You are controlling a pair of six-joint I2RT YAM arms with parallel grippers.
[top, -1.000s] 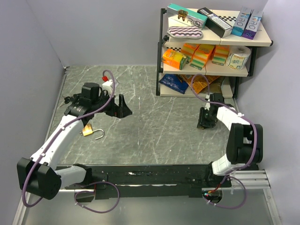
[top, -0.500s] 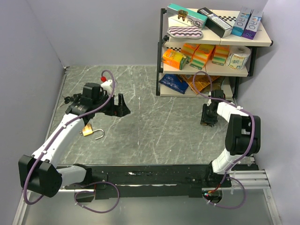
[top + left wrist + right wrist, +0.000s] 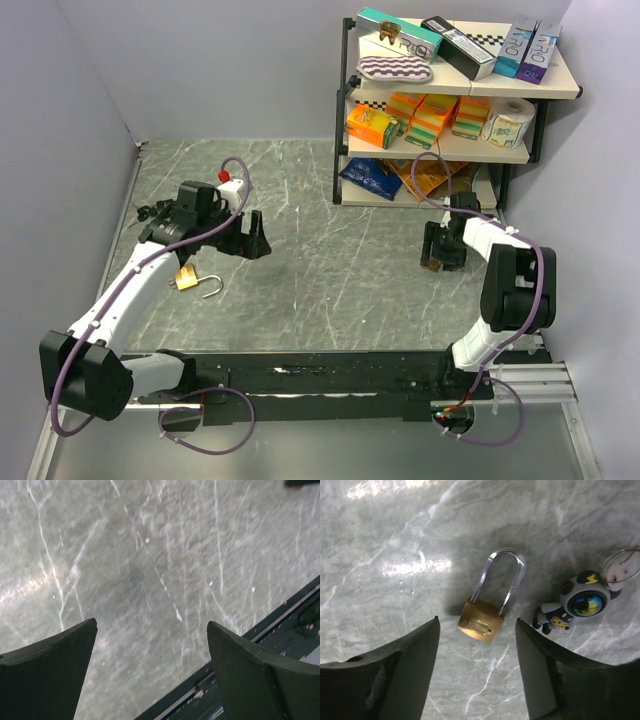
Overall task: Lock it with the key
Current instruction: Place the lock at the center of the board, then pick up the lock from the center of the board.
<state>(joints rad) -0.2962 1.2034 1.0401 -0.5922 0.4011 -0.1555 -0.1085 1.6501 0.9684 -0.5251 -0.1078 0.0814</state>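
One open-shackled padlock (image 3: 188,278) overhead, second padlock (image 3: 480,623) partly hidden there

We see a brass padlock (image 3: 186,278) lying on the marble table (image 3: 330,290) well to the left of the shelf rack (image 3: 500,88), its shackle swung open. The left gripper (image 3: 258,238) hangs between padlock and rack, nearer the padlock. The right gripper (image 3: 440,254) points down just beside the rack's foot.

1. "PRO" runs down the front of each of the two blue boxes (image 3: 516,44), at the one o'clock end of the shelf (image 3: 565,90) top.
2. The teal box (image 3: 398,33) toward eleven o'clock carries similar letters, too blurred to confirm.
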